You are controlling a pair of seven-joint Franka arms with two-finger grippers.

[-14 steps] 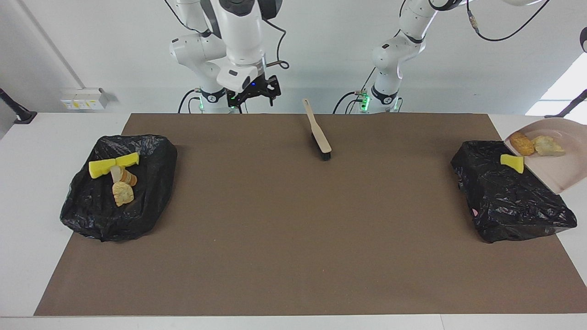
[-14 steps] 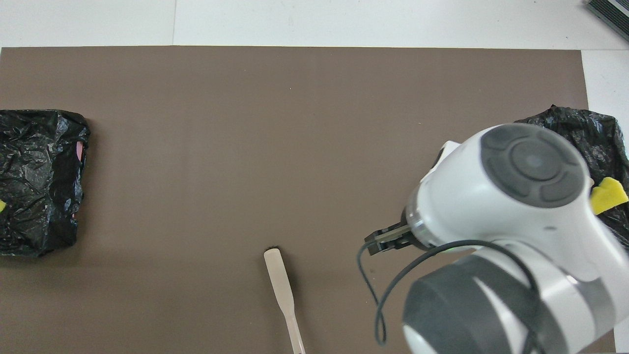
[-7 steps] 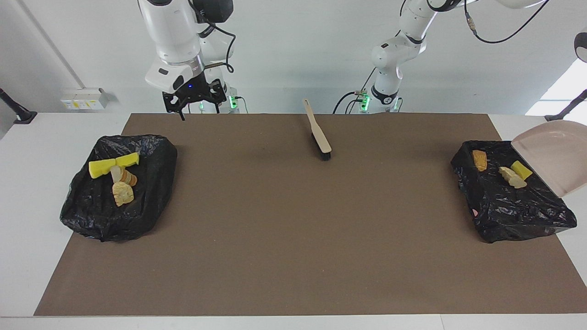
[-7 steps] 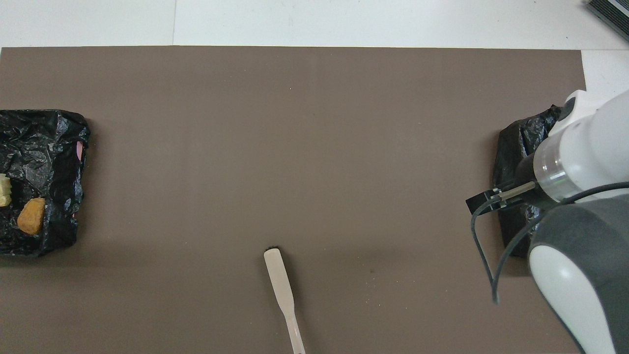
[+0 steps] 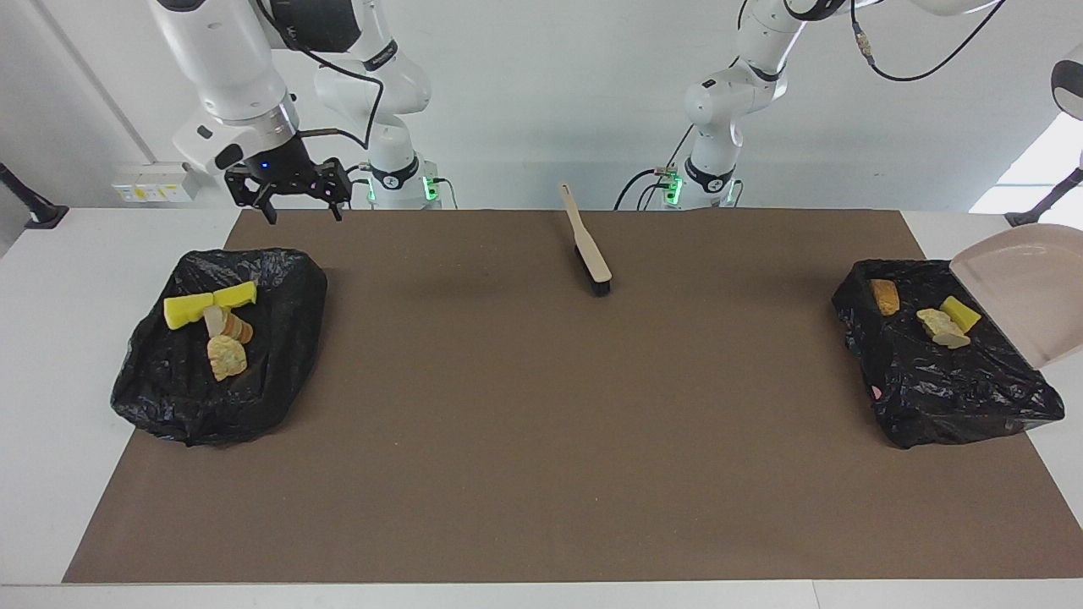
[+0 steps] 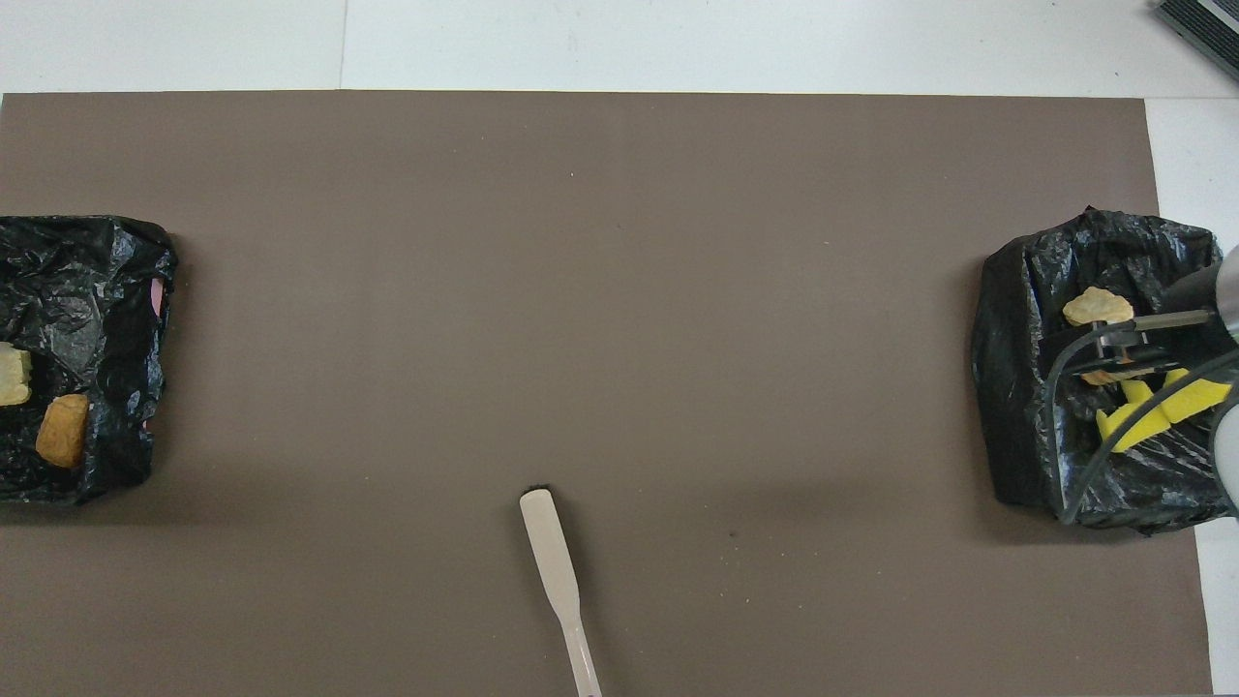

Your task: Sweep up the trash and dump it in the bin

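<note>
Right gripper point(image 5: 288, 188): jaws wide and empty, raised above the black plastic-lined bin point(image 5: 222, 342) at the right arm's end; likely idle.
Trash below those jaws: yellow sponge pieces point(image 5: 208, 302) and tan bread-like chunks point(image 5: 227, 345) resting on the liner.
Left gripper: out of frame; jaws narrowed, presumably clamped on the handle of the pale beige plastic dustpan point(image 5: 1019, 288).
Dustpan: tipped over the second black-lined bin point(image 5: 943, 359), mouth downward so contents slide out.
Dumped trash: orange chunk point(image 5: 885, 296), cream chunk point(image 5: 942, 326), yellow sponge point(image 5: 962, 312) lying on that liner.
Beige long-handled brush point(image 5: 588, 244): flat on the brown mat point(image 5: 541, 440), well apart from both grippers, unneeded.
Hidden: dustpan handle and grip cut off; overhead, right arm covers part of its bin.
</note>
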